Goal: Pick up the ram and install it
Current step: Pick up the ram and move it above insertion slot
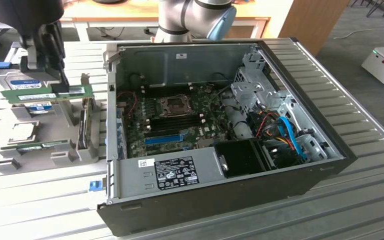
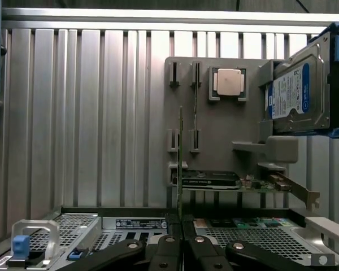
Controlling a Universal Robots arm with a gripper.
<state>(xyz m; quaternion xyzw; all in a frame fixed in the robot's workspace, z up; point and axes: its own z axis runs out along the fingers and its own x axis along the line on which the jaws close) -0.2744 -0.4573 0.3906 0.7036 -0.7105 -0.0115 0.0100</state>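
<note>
— Where is the ram (image 1: 45, 93)?
— Up above the counter (image 1: 38, 205), beside the open computer case (image 1: 199, 210). The jaws of the gripper (image 1: 60, 86) pinch it. Its long side runs from side to side, and it stands on its thin edge.
— Can you read its white label (image 1: 35, 96)?
— No, the words are too small.

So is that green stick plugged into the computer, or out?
Out. The gripper grips the ram over the grey rack beside the open computer case, apart from its motherboard.
</note>
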